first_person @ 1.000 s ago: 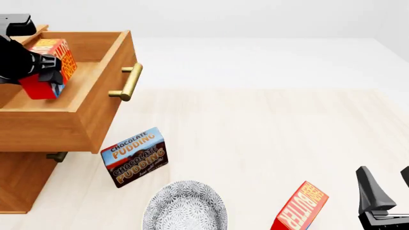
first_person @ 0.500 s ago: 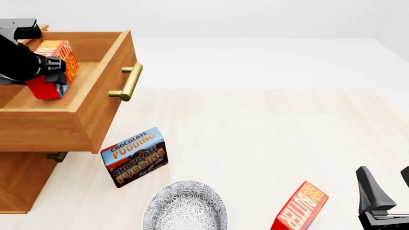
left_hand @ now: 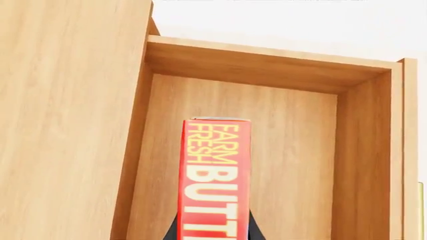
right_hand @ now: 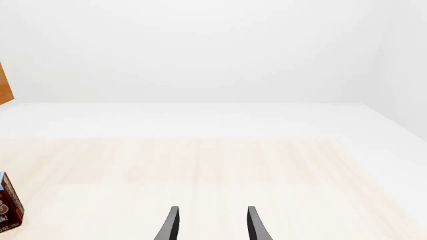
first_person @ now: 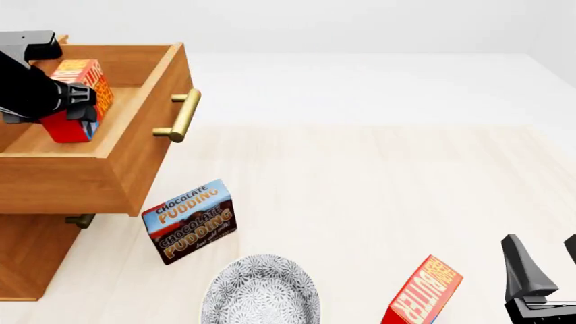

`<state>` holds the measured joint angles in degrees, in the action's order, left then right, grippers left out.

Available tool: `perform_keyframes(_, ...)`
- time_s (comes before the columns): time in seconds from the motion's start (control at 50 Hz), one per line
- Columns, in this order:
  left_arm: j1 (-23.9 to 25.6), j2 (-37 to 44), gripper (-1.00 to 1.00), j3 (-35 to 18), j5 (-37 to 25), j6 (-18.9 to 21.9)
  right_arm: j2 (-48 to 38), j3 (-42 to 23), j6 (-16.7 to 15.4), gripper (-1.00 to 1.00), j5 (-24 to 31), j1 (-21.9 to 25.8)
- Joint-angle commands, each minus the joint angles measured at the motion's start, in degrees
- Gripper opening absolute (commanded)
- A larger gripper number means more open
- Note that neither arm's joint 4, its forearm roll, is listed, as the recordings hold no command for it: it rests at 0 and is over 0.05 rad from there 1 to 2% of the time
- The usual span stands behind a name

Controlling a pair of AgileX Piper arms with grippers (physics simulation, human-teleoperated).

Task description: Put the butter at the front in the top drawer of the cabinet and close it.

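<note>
Left pincer (first_person: 77, 108) clamped on the butter (first_person: 79, 98), holding it tilted inside the open top drawer (first_person: 135, 145), low over the drawer floor; whether it touches the floor cannot be told. In the left wrist view, carton (left_hand: 215, 175) upright between the dark fingertips (left_hand: 253, 230), red side lettered "FARM FRESH BUTT…", drawer walls on either side and the far wall beyond. Drawer pulled well out of the cabinet (first_person: 32, 253), brass handle (first_person: 183, 115) facing right in the front view; only a stub of the lower drawer's handle (first_person: 79, 220) showing beneath. Just in front of the cabinet, on the counter (first_person: 378, 189), a pudding box (first_person: 191, 219) standing tilted; near it, a patterned bowl (first_person: 261, 291) at the near edge. Further right, a second butter carton (first_person: 423, 293) leaning, close beside the right pincer (first_person: 540, 266). Right pincer apart and empty, fingers (right_hand: 172, 225) parted over bare counter.
</note>
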<state>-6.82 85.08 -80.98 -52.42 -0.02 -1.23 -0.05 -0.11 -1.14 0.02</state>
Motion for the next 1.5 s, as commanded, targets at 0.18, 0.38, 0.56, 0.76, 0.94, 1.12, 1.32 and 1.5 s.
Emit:
perform_keyframes(0.18, 1.06, -0.14, 1.00, 0.68, 0.36, 0.01, -0.04, -0.01, 0.01, 1.00, -0.04, 0.00)
perform_keyframes(0.38, 0.46, -0.85, 1.00, -1.28, -1.20, 0.49, -0.03, -0.01, 0.01, 1.00, -0.04, 0.00)
perform_keyframes(0.56, -0.42, -1.97, 1.00, -3.35, -3.61, 1.55, -0.04, -0.01, 0.02, 1.00, -0.04, 0.00)
perform_keyframes(0.76, -1.37, -3.90, 1.00, -4.70, -6.13, 2.73, -0.04, -0.01, 0.02, 1.00, -0.04, 0.00)
perform_keyframes(0.94, -1.01, -6.30, 1.00, -5.60, -8.67, 3.19, -0.03, -0.01, 0.02, 1.00, -0.03, -0.01)
perform_keyframes(1.12, -0.29, -9.01, 1.00, -6.20, -10.84, 4.18, -0.04, -0.01, 0.03, 1.00, -0.04, -0.01)
perform_keyframes(1.32, 2.00, -12.46, 1.00, -7.30, -13.77, 5.85, 0.15, -0.01, 0.03, 1.00, 0.15, -0.02)
perform_keyframes(1.5, 4.93, -14.32, 1.00, -8.38, -15.68, 8.10, 0.05, -0.01, 0.03, 1.00, 0.04, -0.02)
